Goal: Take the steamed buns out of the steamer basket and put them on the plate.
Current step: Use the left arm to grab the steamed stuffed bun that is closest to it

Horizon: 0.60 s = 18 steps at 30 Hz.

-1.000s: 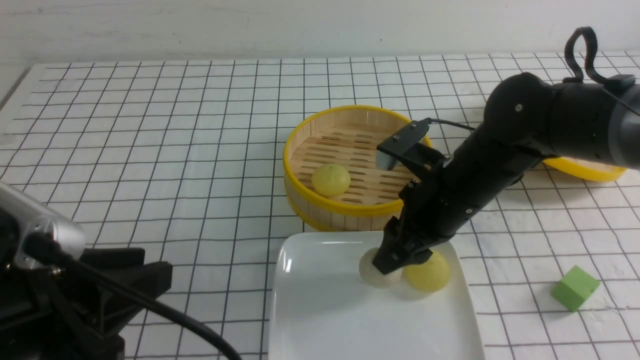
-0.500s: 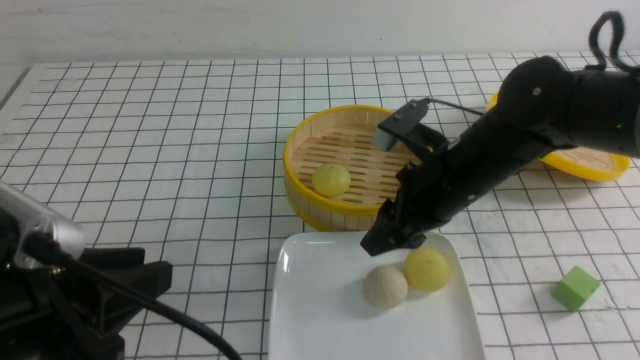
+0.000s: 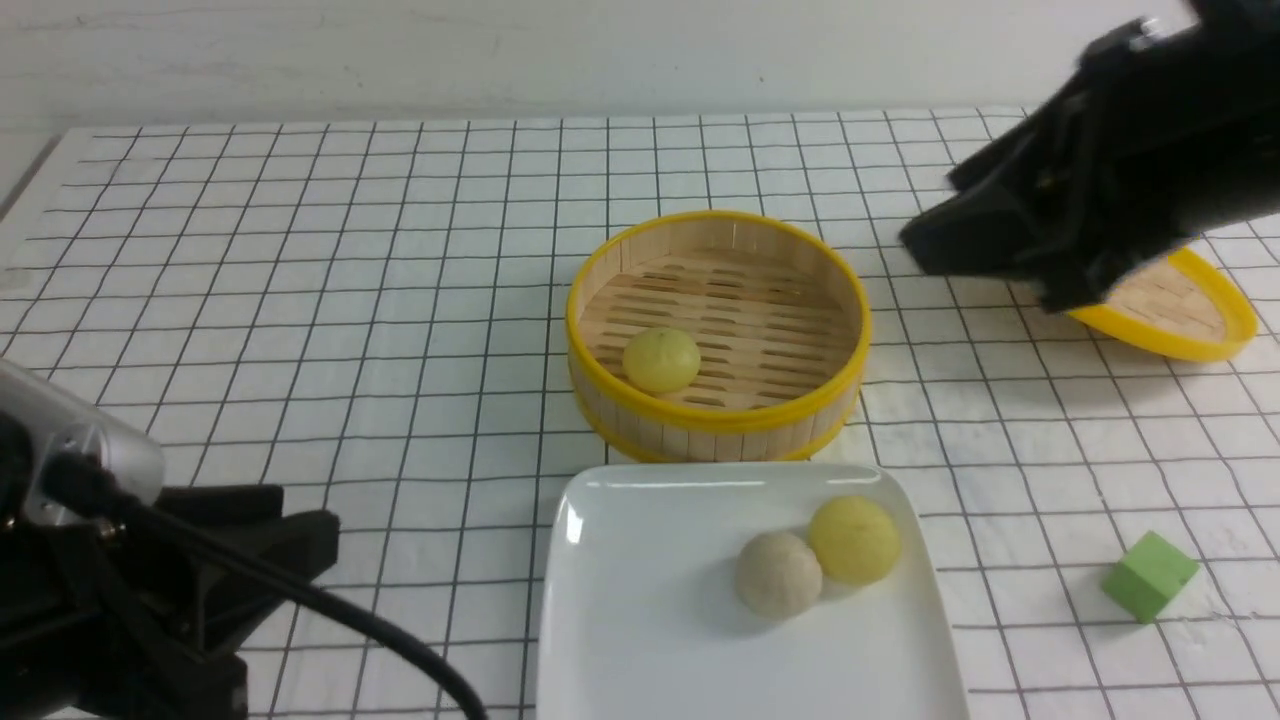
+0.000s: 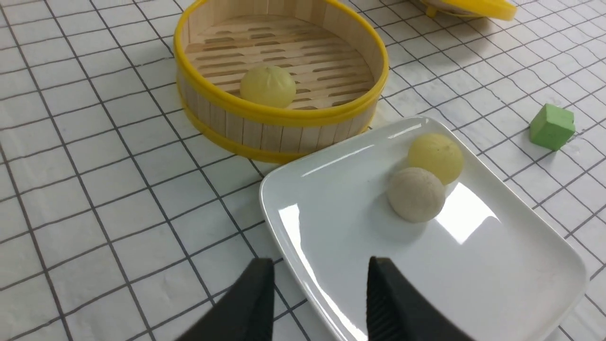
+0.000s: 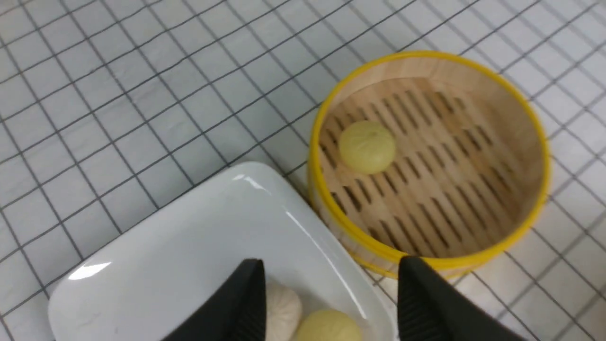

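Observation:
The steamer basket (image 3: 700,432) stands mid-table and holds one pale yellow bun (image 3: 661,360). The white plate (image 3: 640,620) lies just in front of it with the beige bun (image 3: 778,573) and a second yellow bun (image 3: 853,540) touching each other. My right gripper (image 3: 915,242) is open and empty, raised at the back right, well clear of the basket. In the right wrist view its jaws (image 5: 331,272) stand wide apart above the plate's edge (image 5: 189,246) and the basket (image 5: 521,94). My left gripper (image 3: 320,525) is open and empty at the near left; its jaws (image 4: 319,267) hover well to the left of the plate.
A green cube (image 3: 1150,575) sits on the table right of the plate. The shallow yellow-rimmed lid (image 3: 1170,300) lies at the back right, partly behind my right arm. The white gridded tablecloth covers the table.
My right gripper let go of the beige bun on the plate, then rose and drew back to the back right. The beige bun settled against the yellow bun.

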Each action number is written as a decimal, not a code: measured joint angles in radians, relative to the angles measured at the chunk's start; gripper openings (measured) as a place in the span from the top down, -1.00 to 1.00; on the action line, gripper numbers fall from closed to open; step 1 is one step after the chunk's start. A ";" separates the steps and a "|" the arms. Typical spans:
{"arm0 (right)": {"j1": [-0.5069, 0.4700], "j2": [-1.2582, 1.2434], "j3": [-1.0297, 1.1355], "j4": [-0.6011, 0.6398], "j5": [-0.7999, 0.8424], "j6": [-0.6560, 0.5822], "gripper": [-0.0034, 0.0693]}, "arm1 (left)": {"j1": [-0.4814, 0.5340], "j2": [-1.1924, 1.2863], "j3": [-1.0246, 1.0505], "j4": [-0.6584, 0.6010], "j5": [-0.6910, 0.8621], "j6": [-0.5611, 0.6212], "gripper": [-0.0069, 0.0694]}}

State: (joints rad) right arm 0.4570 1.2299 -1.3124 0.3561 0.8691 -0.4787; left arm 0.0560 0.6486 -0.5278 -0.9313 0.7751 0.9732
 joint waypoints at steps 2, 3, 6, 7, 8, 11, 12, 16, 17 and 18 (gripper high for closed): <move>0.000 -0.105 0.000 -0.072 0.040 0.099 -0.15 | 0.000 0.000 0.000 -0.038 -0.035 0.004 0.03; 0.000 -0.121 0.000 -0.082 0.047 0.110 -0.15 | 0.000 0.000 0.000 -0.041 -0.042 0.005 0.03; 0.000 -0.255 0.000 -0.131 0.097 0.169 -0.15 | 0.000 0.004 0.000 -0.116 -0.086 0.047 0.03; 0.000 -0.293 0.000 -0.138 0.109 0.172 -0.15 | 0.000 0.012 0.000 -0.149 -0.094 0.072 0.03; 0.000 -0.300 0.000 -0.138 0.115 0.172 -0.15 | 0.000 0.012 0.000 -0.149 -0.094 0.077 0.03; 0.000 -0.416 0.000 -0.141 0.165 0.181 -0.15 | 0.000 0.076 0.000 -0.271 -0.101 0.167 0.03; 0.000 -0.457 0.000 -0.141 0.182 0.193 -0.15 | 0.000 0.109 0.000 -0.320 -0.098 0.195 0.03; 0.000 -0.539 0.000 -0.141 0.237 0.222 -0.15 | 0.000 0.242 -0.024 -0.443 -0.025 0.331 0.03; 0.000 -0.549 0.000 -0.141 0.245 0.225 -0.15 | 0.000 0.266 -0.034 -0.456 -0.007 0.362 0.03; 0.000 -0.560 0.000 -0.141 0.259 0.226 -0.15 | 0.000 0.305 -0.053 -0.469 0.021 0.394 0.03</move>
State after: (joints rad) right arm 0.4570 0.6701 -1.3124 0.2147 1.1278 -0.2527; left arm 0.0560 0.9538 -0.5811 -1.4000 0.7962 1.3676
